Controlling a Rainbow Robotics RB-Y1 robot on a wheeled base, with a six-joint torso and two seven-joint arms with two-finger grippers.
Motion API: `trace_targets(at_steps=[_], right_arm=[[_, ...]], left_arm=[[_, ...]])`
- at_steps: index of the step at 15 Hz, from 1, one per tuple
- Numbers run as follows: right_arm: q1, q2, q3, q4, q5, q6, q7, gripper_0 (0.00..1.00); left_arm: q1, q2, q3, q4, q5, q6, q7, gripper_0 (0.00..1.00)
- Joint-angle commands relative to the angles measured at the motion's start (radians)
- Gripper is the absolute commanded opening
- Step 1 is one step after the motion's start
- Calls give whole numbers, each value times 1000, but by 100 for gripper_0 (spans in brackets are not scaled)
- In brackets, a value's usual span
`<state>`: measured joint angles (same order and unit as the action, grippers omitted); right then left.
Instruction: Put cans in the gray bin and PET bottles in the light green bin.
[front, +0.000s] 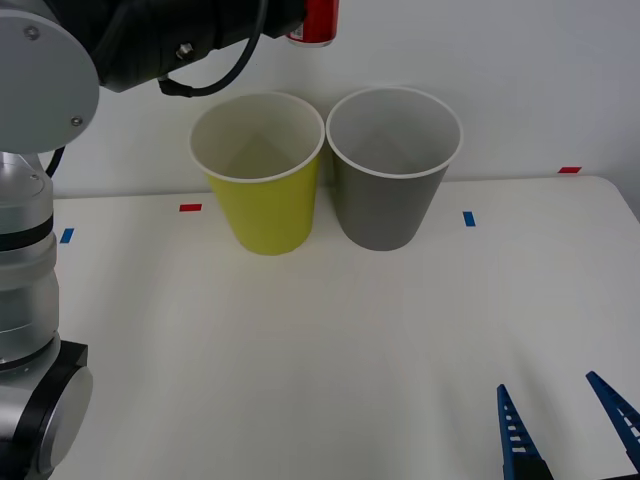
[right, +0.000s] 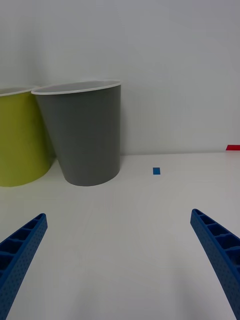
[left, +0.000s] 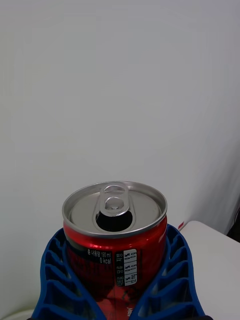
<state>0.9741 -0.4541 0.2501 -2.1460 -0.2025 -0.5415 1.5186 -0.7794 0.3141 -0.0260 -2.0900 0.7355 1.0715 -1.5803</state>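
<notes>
A small red can (front: 314, 22) with a silver top hangs high at the top edge of the front view, above the gap between the two bins. My left gripper (left: 116, 290) is shut on the can (left: 116, 235), its blue fingers (left: 55, 275) wrapped around both sides; the can is upright with its opened top showing. The light green bin (front: 262, 172) stands at the back of the table, left of the gray bin (front: 391, 166); both are upright and look empty. My right gripper (front: 568, 425) stands open low over the table's near right, facing the gray bin (right: 85, 132). No PET bottles are in view.
Small blue (front: 468, 218) and red (front: 190, 208) tape marks lie on the white table (front: 330, 350). A white wall rises right behind the bins. The left arm's grey links (front: 30, 230) fill the front view's left edge.
</notes>
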Motion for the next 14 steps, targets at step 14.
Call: trace_targets(at_steps=[14], right_arm=[[0,0,0,0,0,0,0,100]], left_arm=[[-46,71,-354,404,-38,-680,-7,0]])
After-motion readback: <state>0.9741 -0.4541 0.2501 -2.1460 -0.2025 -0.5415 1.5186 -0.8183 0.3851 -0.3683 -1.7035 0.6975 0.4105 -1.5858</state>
